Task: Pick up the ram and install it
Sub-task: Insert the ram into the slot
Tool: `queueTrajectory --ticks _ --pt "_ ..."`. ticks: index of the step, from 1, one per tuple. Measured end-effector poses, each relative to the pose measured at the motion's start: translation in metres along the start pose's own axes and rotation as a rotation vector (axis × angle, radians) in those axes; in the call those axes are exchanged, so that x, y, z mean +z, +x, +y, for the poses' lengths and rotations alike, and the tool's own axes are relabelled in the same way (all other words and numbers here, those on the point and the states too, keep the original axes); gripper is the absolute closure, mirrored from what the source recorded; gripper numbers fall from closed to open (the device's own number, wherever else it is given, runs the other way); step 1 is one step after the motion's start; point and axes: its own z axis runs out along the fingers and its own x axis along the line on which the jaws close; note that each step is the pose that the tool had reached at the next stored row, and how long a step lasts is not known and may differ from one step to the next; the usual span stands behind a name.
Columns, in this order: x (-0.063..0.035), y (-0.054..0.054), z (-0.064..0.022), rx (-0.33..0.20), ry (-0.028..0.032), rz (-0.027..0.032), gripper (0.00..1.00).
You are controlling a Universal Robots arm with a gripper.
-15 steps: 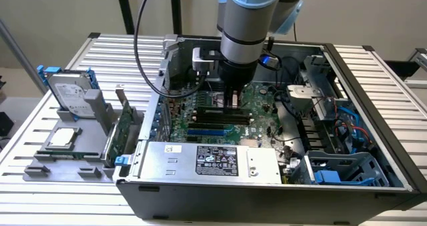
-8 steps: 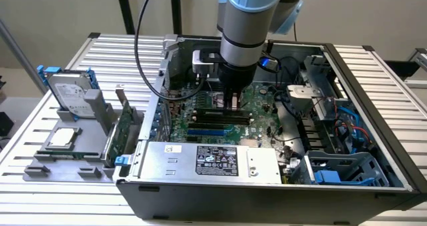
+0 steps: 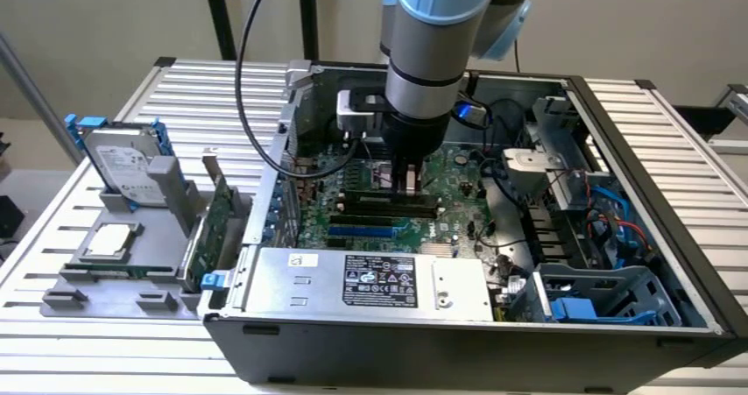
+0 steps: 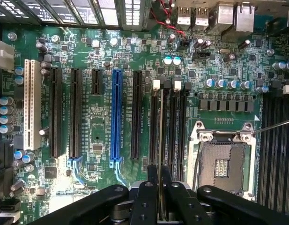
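My gripper (image 3: 409,183) reaches down inside the open computer case, over the black memory slots (image 3: 384,204) of the green motherboard (image 3: 450,172). In the wrist view the gripper (image 4: 161,187) is shut on the ram (image 4: 161,136). The ram shows edge-on as a thin strip running away from the fingers (image 4: 149,192). It lines up along the memory slots (image 4: 174,126) beside the white latches (image 4: 156,85). I cannot tell whether the ram touches a slot.
At the exterior view's left, a grey holder (image 3: 70,294) carries a hard drive (image 3: 123,163), a silver processor chip (image 3: 108,240) and a green expansion card (image 3: 210,229). The power supply (image 3: 363,281) is in the case front. The processor socket (image 4: 224,164) and blue slot (image 4: 116,115) flank the memory slots.
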Motion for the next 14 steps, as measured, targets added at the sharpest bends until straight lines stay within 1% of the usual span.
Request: queueTrajectory --ticks 6,14 --pt "0.0026 0.0005 0.0002 0.000 0.0045 0.0007 1.00" --pt "0.0041 0.0006 0.0008 0.000 0.0051 0.0030 1.00"
